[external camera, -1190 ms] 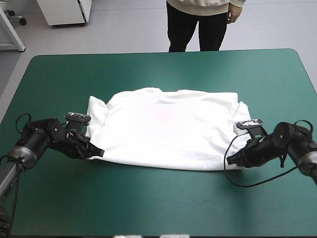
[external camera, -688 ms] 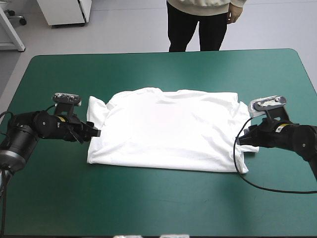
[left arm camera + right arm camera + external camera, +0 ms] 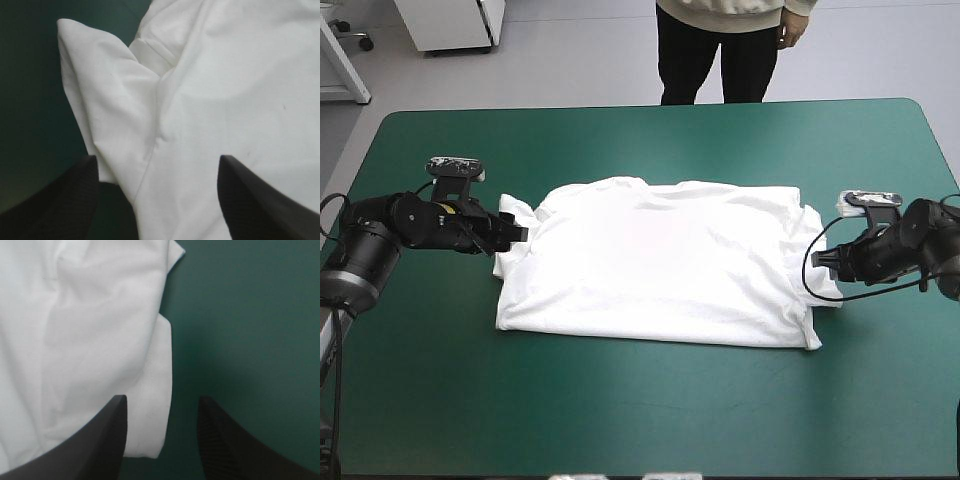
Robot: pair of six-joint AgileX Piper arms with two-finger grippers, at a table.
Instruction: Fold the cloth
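Left gripper (image 3: 517, 236) and right gripper (image 3: 817, 263) face each other over the teal-green cover (image 3: 620, 410), one at each short end of the T-shirt (image 3: 660, 262). The shirt lies spread flat near the table's middle, its long axis running from the table's left side to its right, so each arm has one end in reach and neither is the nearer.

Both grippers stand spread and hold nothing. In the left wrist view the sleeve (image 3: 110, 100) juts out onto the cover and its loose edge falls in the gap between the black fingers (image 3: 60, 200), with the shirt's body ahead of them. In the right wrist view one finger sits over cloth and the other over bare cover, the shirt's side edge running between them.

The shirt lies inward of both tools, toward the table's centre. A pinch at each end looks the likely next step, and it would call for each gripper to settle onto the edge already lined up between its fingers.
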